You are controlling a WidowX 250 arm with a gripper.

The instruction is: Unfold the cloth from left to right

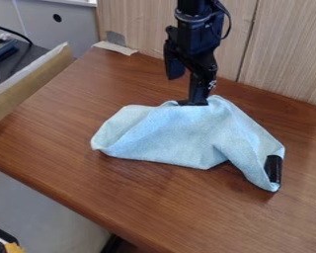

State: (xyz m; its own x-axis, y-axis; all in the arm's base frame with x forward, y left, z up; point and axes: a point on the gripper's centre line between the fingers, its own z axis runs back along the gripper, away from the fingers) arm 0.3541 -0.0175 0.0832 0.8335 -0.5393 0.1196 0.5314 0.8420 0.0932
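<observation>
1. The table carries the work. Its far edge meets an upright wood panel, and its left edge slants away towards the far left corner.
2. The light blue cloth lies on the table, nearer the far edge than the near one. Its rounded left end points to the left edge; the other end angles towards the near right. Ridges and a notch in its near side suggest it is bunched or doubled over, so the unfolding looks unfinished; a layer probably has to be drawn out towards the right.
3. The arm hangs down from above the far edge, nearly upright, its lower part leaning slightly. That steep pose seems meant to reach the cloth's far margin without pressing on the rest.
4. The end effector points down at the cloth's far margin, its tip against or just behind the fabric. I cannot tell whether it is spread, pressed together or pinching cloth. The fabric peaks right beside it, which may mean a hold, but a loose ridge would look similar.
5. A black patch shows at the cloth's right end, perhaps a label or marker.
6. A pale strip sits at the far left corner, probably tape.
</observation>
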